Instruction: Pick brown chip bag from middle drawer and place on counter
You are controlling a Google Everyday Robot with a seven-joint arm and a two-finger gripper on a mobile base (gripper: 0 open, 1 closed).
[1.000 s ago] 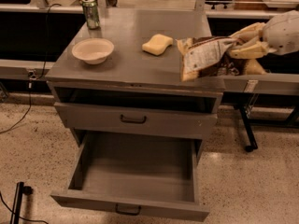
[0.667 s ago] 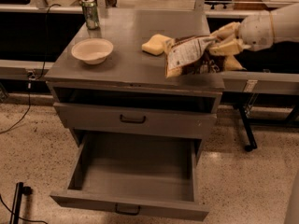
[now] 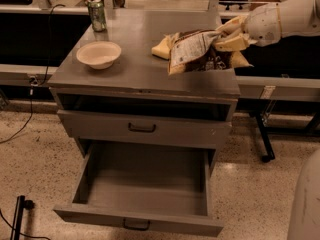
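Note:
The brown chip bag [image 3: 199, 51] is held over the right part of the counter [image 3: 130, 64], its white label panel facing me. My gripper [image 3: 231, 43] comes in from the right and is starting to open on the bag's right end, yellowish fingers wrapped around the foil. The bag hangs just above or on the counter; I cannot tell whether it touches. It partly covers the yellow sponge [image 3: 159, 49] behind it. The middle drawer [image 3: 145, 186] is pulled fully open below, and nothing shows inside it.
A white bowl [image 3: 98, 54] sits on the counter's left side and a green can [image 3: 97, 15] stands at its back left corner. A shut drawer with a dark handle [image 3: 142, 128] is above the open one. A cable runs along the floor at left.
My gripper has carried the chip bag leftward from past the counter's right edge to over the counter, now overlapping the sponge.

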